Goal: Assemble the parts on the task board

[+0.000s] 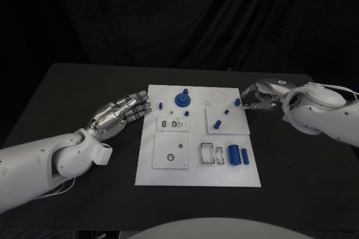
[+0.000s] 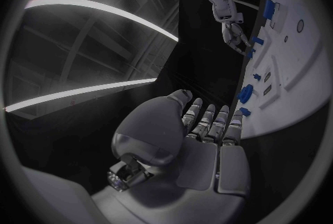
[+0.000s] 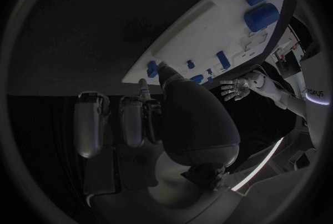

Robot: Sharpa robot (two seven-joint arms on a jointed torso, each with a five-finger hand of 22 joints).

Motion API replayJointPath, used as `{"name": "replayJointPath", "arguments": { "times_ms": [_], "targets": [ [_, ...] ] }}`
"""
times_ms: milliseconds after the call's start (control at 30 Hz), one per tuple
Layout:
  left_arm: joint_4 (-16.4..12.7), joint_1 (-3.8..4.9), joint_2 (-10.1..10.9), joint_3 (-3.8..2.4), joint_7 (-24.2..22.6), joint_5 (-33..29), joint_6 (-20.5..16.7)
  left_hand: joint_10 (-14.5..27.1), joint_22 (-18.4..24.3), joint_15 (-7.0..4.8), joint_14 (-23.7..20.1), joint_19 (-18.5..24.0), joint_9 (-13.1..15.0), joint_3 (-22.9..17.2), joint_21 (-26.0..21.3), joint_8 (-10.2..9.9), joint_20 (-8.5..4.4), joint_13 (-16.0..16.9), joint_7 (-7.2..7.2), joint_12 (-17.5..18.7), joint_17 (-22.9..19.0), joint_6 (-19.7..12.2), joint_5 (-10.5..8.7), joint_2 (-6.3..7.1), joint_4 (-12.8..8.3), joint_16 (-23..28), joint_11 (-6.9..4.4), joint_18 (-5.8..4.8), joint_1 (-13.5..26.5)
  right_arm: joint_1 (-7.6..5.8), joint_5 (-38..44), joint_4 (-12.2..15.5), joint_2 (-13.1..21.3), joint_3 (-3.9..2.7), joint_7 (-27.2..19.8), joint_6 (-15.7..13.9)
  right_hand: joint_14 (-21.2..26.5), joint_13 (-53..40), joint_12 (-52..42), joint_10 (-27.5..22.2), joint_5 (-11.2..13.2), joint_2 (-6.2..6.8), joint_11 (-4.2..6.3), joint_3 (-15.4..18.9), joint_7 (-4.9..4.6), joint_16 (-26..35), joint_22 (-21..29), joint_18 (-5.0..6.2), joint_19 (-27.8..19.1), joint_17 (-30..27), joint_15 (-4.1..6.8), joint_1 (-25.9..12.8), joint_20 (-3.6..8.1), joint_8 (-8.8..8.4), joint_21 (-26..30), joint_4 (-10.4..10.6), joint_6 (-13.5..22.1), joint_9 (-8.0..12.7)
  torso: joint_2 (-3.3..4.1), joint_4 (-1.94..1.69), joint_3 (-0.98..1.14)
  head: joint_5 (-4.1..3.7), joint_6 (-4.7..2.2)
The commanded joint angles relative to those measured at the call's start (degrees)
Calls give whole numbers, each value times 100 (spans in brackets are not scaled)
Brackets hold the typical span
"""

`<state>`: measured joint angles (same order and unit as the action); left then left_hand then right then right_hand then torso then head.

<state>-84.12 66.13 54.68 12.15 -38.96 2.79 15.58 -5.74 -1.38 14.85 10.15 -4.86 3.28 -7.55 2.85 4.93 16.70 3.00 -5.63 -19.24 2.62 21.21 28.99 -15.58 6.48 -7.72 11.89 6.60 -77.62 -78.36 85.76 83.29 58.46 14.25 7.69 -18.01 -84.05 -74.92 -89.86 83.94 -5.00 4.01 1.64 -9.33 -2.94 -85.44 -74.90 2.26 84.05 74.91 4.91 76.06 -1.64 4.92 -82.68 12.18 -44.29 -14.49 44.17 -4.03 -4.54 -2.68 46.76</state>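
Parts lie scattered over the white board [image 1: 196,177] mid-table: a blue gear [image 1: 182,99] near the far edge, two blue cylinders [image 1: 238,154] toward the near right. My right hand [image 1: 257,100] sits at the board's far right edge, fingertips still apart, just short of a small blue peg [image 1: 238,101]; it is not yet gripped. I would confirm the pinch from the wrist view before lifting, then raise it straight. My left hand [image 1: 120,114] hovers beside the left edge, fingers spread, holding nothing.
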Motion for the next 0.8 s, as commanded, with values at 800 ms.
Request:
{"name": "replayJointPath", "arguments": {
  "times_ms": [800],
  "targets": [
    [40, -106, -47, -5, -550, -27, 106, -8, -2, 27, 7, -35, -6, -82, 16, -22, 12, 2, -3, -8, 4, -41, 27, -8, 20, -32, 21, -89, 68, 87, -4, -339, -363, -4, 190, 228, -390, -1344, 85, 476, -241, -61, -32, 2, -98, 247, -1181, 18, 128, 774, -19, 208, -1, 100, 305, -7, -149, 9, 1, 11, -4, -8, 3]
  ]
}}
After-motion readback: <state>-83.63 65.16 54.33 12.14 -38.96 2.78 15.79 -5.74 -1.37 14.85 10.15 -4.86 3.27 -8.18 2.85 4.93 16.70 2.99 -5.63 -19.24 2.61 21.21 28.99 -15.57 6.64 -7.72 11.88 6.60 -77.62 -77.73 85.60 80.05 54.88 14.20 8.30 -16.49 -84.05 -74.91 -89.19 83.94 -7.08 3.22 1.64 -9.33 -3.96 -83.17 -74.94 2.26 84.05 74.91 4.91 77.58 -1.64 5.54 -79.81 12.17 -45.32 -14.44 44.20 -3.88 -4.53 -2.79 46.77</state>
